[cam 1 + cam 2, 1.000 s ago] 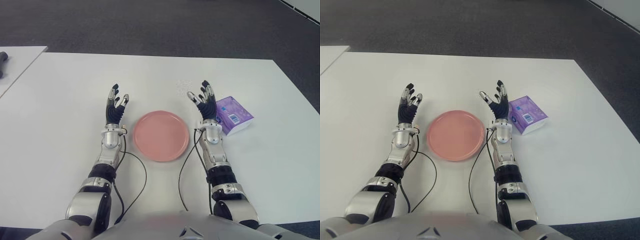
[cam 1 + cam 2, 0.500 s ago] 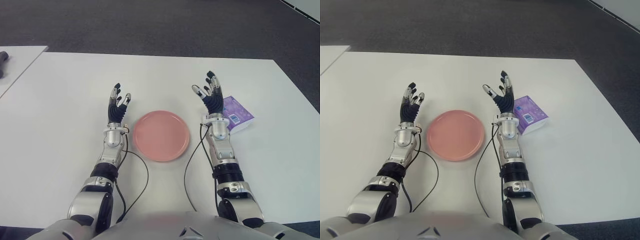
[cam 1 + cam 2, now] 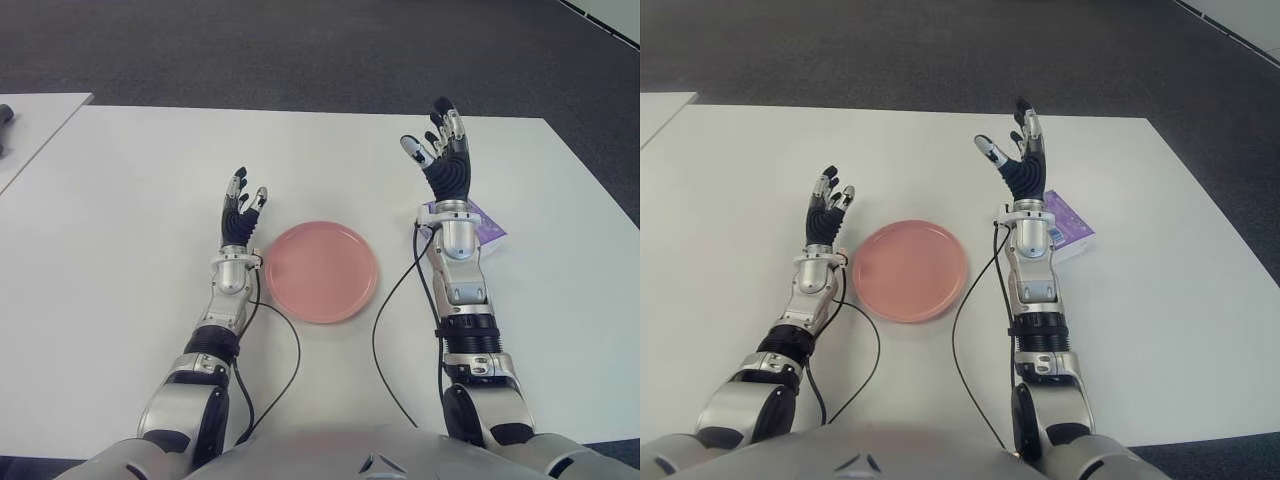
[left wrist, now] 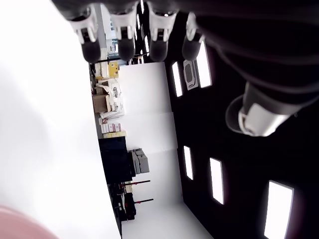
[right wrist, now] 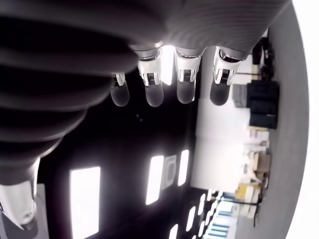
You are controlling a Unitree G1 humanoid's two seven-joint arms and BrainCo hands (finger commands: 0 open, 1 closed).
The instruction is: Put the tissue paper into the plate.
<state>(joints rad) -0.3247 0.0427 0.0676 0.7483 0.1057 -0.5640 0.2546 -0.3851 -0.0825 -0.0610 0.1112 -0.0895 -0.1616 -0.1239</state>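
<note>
A round pink plate (image 3: 320,271) lies on the white table (image 3: 130,200) between my two arms, with nothing on it. The purple tissue pack (image 3: 1072,224) lies to the plate's right, mostly hidden behind my right wrist. My right hand (image 3: 441,155) is raised above the table just in front of the pack, fingers spread and pointing up, holding nothing. My left hand (image 3: 240,206) shows just left of the plate, fingers forward and relaxed, also holding nothing. In both wrist views the straight fingertips (image 5: 152,92) point down in the picture.
A second white table (image 3: 25,125) with a dark object at its edge stands at the far left. Dark carpet (image 3: 300,50) runs beyond the table's far edge. Black cables (image 3: 390,300) trail from both wrists across the table toward me.
My right hand has risen and moved forward and to the right, now covering most of the tissue pack. The left hand has barely shifted.
</note>
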